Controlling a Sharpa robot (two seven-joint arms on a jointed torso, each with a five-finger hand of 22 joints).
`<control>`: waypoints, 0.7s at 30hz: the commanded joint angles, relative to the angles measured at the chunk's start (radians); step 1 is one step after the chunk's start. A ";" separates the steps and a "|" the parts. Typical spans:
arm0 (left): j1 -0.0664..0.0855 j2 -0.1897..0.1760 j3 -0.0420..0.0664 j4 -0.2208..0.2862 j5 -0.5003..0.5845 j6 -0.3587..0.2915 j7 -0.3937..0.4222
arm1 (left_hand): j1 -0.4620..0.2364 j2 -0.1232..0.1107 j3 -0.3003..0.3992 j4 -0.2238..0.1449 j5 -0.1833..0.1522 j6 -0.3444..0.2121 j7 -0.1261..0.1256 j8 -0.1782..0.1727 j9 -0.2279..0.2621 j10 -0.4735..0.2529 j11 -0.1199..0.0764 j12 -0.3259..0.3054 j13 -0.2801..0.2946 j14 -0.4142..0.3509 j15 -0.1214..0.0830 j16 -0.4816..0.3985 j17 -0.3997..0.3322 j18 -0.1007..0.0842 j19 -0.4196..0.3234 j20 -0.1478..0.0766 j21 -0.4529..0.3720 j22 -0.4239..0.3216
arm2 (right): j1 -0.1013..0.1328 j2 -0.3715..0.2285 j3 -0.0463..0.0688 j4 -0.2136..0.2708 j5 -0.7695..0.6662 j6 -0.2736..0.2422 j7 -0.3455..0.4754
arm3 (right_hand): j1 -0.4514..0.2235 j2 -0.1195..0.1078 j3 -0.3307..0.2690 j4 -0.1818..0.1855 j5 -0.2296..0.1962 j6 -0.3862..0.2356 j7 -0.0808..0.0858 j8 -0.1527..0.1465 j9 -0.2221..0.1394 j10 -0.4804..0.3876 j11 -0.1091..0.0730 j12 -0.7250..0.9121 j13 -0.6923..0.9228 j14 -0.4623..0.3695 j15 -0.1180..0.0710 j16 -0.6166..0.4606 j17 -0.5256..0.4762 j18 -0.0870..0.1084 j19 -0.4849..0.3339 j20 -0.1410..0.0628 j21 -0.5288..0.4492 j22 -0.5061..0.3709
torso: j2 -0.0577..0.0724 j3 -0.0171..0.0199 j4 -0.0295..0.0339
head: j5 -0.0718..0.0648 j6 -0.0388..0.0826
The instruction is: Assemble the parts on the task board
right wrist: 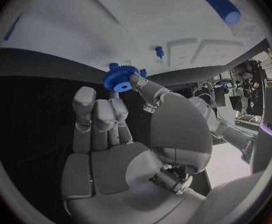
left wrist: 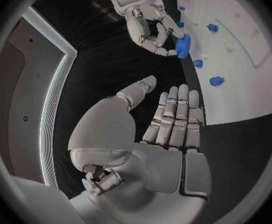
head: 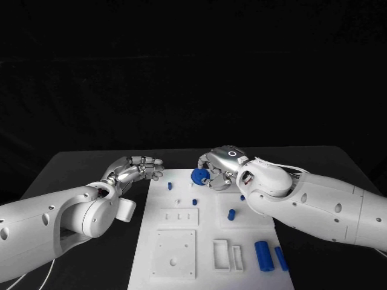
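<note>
On a black table [head: 89, 158] lies a white board [head: 213, 217], the left hand [head: 138, 167] hovering empty with fingers apart beside its far left corner, while the right hand [head: 218, 167] pinches a blue gear [head: 199, 176] above the far end, best lowered level onto its peg.

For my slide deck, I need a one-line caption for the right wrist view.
Right hand pinches a blue gear above the white task board, where small blue parts wait.
</note>
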 commanded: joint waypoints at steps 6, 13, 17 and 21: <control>0.002 0.004 0.001 0.002 -0.003 0.011 0.009 | -0.002 -0.003 0.009 0.000 -0.006 -0.006 0.007 -0.005 -0.001 0.001 0.006 -0.004 -0.001 -0.007 0.000 -0.004 -0.001 0.010 -0.008 0.001 0.006 0.002 | -0.001 0.056 -0.008 -0.021 -0.024 -0.008 -0.012 | 0.003 -0.011 0.004 0.006 -0.005 0.077 0.015 0.001 0.002 0.007 -0.001 0.000 -0.002 0.001 -0.004 -0.005 0.001 0.045 0.002 -0.006 0.004 0.017 | 0.001 -0.0003 0.0003 | 0.003 0.001; 0.002 0.007 0.001 0.001 -0.003 0.010 0.009 | -0.002 -0.003 0.009 0.000 -0.006 -0.006 0.007 -0.005 -0.001 0.001 0.006 -0.004 -0.001 -0.008 0.000 -0.004 -0.001 0.010 -0.008 0.002 0.007 0.002 | -0.011 0.090 -0.015 -0.059 -0.020 0.007 0.003 | 0.003 -0.010 0.005 0.007 -0.005 0.076 0.015 0.001 0.001 0.005 -0.001 -0.002 -0.004 0.001 -0.004 -0.005 0.001 0.045 0.002 -0.006 0.005 0.017 | 0.001 0.0006 0.0015 | 0.005 -0.001; 0.002 0.007 0.001 0.000 -0.003 0.010 0.008 | -0.002 -0.003 0.009 0.000 -0.006 -0.006 0.007 -0.005 -0.001 0.001 0.006 -0.005 -0.001 -0.008 0.000 -0.004 -0.001 0.010 -0.008 0.002 0.007 0.002 | -0.018 0.102 -0.016 -0.078 -0.020 0.011 0.006 | 0.002 -0.010 0.005 0.009 -0.005 0.075 0.015 0.000 0.001 0.004 -0.001 -0.002 -0.004 0.001 -0.004 -0.005 0.001 0.045 0.002 -0.006 0.005 0.017 | 0.002 0.0008 0.0021 | 0.008 -0.004; 0.002 0.008 0.001 -0.001 -0.003 0.011 0.008 | -0.002 -0.003 0.009 0.000 -0.006 -0.006 0.007 -0.005 -0.001 0.001 0.006 -0.005 -0.001 -0.008 0.000 -0.005 -0.001 0.010 -0.009 0.002 0.007 0.002 | -0.023 0.113 -0.020 -0.099 -0.018 0.017 0.009 | 0.002 -0.010 0.005 0.009 -0.005 0.075 0.015 0.000 0.001 0.003 -0.001 -0.004 -0.005 0.001 -0.004 -0.006 0.001 0.045 0.001 -0.006 0.005 0.017 | 0.001 0.0008 0.0015 | 0.011 -0.008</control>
